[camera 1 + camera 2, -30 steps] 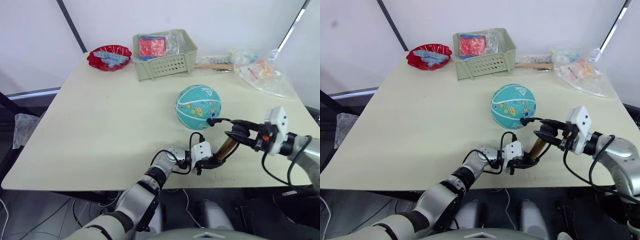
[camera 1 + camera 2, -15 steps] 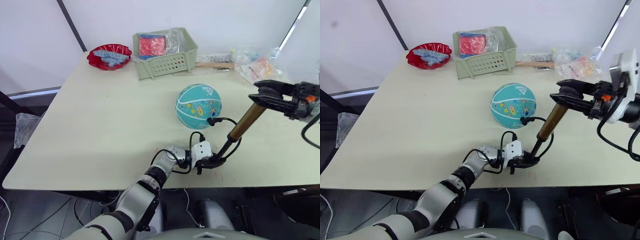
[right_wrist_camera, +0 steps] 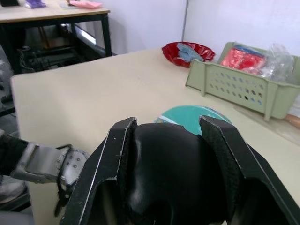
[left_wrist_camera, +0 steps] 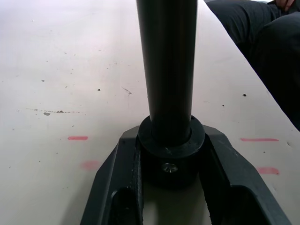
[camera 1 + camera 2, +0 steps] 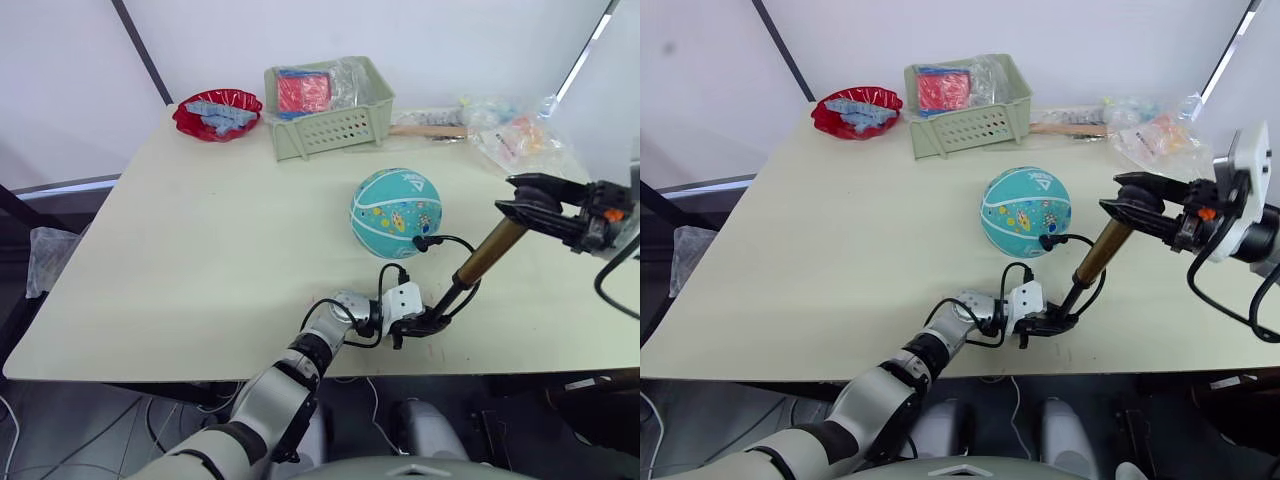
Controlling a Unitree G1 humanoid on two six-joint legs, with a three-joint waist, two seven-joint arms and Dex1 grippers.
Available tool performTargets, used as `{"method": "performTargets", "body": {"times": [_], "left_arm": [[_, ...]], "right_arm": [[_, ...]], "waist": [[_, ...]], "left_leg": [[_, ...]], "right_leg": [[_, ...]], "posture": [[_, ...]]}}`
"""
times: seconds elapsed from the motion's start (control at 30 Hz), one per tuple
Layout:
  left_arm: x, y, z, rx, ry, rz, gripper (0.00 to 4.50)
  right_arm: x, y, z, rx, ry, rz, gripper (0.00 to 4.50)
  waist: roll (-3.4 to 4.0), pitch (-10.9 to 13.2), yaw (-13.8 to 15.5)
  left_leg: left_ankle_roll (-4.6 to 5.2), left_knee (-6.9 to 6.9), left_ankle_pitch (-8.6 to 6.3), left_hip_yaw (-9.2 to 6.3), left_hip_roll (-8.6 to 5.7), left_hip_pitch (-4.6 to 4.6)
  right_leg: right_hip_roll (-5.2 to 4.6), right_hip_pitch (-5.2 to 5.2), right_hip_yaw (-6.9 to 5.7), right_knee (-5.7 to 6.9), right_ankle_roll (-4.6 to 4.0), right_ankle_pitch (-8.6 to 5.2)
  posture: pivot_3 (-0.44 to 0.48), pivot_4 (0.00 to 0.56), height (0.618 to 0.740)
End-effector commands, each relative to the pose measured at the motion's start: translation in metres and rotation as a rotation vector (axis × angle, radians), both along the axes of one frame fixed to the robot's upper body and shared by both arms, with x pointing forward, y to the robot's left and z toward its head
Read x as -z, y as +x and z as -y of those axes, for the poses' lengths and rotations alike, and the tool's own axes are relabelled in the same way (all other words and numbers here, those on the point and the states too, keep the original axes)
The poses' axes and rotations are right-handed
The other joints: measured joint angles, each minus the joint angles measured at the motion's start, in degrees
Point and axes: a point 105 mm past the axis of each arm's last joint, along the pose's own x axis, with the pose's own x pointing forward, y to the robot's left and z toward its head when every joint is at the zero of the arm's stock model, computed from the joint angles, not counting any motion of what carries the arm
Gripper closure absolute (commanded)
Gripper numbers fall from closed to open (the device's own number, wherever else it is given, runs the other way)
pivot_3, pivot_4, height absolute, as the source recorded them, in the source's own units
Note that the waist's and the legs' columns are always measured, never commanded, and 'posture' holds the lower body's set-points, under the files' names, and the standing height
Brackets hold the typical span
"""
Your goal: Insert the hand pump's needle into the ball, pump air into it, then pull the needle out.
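Your pump (image 5: 490, 250) stands tilted on the table (image 5: 200, 250), its long axis running from the black end cap low near the front edge up and to the right, toward the T-handle. The bronze barrel leans away from the ball (image 5: 397, 213), which sits just left of and behind it, near the table's middle.

Your left gripper (image 5: 425, 322) is down at the table surface, pinching the pump's black end cap; in the left wrist view its fingers (image 4: 229, 173) press against both sides of the cap, with the dark shaft rising straight out between them.

Your right gripper (image 5: 522, 205) is up at the other end, clamped around the black T-handle; in the right wrist view the handle fills the space between the two fingers (image 3: 105, 164).

The thin black hose (image 5: 445, 240) curls from the pump over to the ball's near right side, where the small black fitting of the needle (image 5: 420, 243) touches the rubber. You cannot tell how deep the pin sits.
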Motion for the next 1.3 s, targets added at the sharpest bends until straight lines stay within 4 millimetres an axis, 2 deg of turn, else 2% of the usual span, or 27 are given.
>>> {"method": "performTargets", "body": {"times": [0.03,0.4,0.47,0.6,0.67,0.77,0.93,1.17,1.23,1.3], "left_arm": [[0.037,-0.013,-0.023,-0.038,0.126,-0.113,3.35],[0.038,-0.013,-0.024,-0.042,0.125,-0.114,3.35],[0.038,-0.013,-0.024,-0.043,0.124,-0.114,3.35],[0.038,-0.013,-0.025,-0.043,0.125,-0.115,3.35],[0.039,-0.014,-0.025,-0.041,0.127,-0.116,3.35],[0.039,-0.014,-0.025,-0.038,0.129,-0.117,3.35],[0.039,-0.014,-0.025,-0.038,0.13,-0.117,3.35],[0.04,-0.016,-0.025,-0.036,0.128,-0.12,3.35],[0.04,-0.016,-0.025,-0.035,0.128,-0.12,3.35],[0.04,-0.016,-0.025,-0.034,0.128,-0.12,3.35]], "right_arm": [[0.044,0.002,-0.008,0.006,-0.066,-0.078,2.87],[0.114,-0.003,-0.021,0.029,-0.103,-0.142,2.87],[0.12,-0.004,-0.021,0.033,-0.11,-0.141,2.87],[0.117,-0.004,-0.023,0.032,-0.098,-0.132,2.87],[0.106,-0.003,-0.023,0.023,-0.081,-0.109,2.87],[0.076,0.0,-0.023,-0.003,-0.049,-0.038,2.87],[0.038,0.0,-0.021,-0.025,0.002,0.025,2.87],[-0.019,-0.001,-0.004,-0.027,0.02,0.101,2.87],[-0.036,-0.002,0.002,-0.023,0.024,0.126,2.87],[-0.046,-0.004,0.005,-0.025,0.025,0.137,2.87]], "waist": [[-0.09,-0.1,0.0],[-0.28,-0.4,0.0],[-0.27,-0.4,0.0],[-0.25,-0.5,0.0],[-0.22,-0.5,0.0],[-0.19,-0.4,0.0],[0.09,-0.1,0.1],[0.13,0.1,0.1],[0.35,0.3,0.1],[0.31,0.4,0.1]], "left_leg": [[0.0,0.0,0.0,-0.02,0.01,0.03],[0.0,0.0,0.0,-0.03,0.03,0.07],[0.0,0.0,0.0,-0.03,0.04,0.06],[0.0,0.0,0.0,0.0,0.03,0.07],[0.0,0.0,0.0,-0.02,0.03,0.07],[0.0,0.0,0.0,-0.02,0.03,0.06],[0.0,0.0,0.0,-0.02,0.0,0.0],[0.0,0.0,0.0,0.0,-0.04,-0.08],[0.0,0.01,0.0,0.0,-0.04,-0.08],[0.0,0.01,0.0,0.03,-0.07,-0.09]], "right_leg": [[0.02,0.03,-0.03,0.0,0.0,0.0],[0.01,0.03,-0.02,0.0,-0.03,0.0],[0.01,0.03,-0.03,0.0,-0.03,0.0],[0.01,0.03,-0.01,0.0,-0.02,0.0],[0.01,0.03,-0.02,0.0,-0.02,0.0],[0.01,0.03,-0.03,0.0,-0.03,0.01],[-0.02,0.0,-0.02,0.0,-0.18,0.1],[-0.03,-0.04,-0.02,0.0,-0.17,0.09],[-0.03,-0.04,0.0,0.0,-0.16,0.09],[-0.07,-0.06,0.04,0.0,-0.15,0.1]], "posture": [[0.0,0.15,0.735],[0.0,0.15,0.735],[0.0,0.15,0.735],[0.0,0.15,0.735],[0.0,0.15,0.735],[0.0,0.15,0.735],[0.0,0.15,0.735],[0.0,0.15,0.735],[0.0,0.15,0.735],[0.0,0.15,0.735]]}}
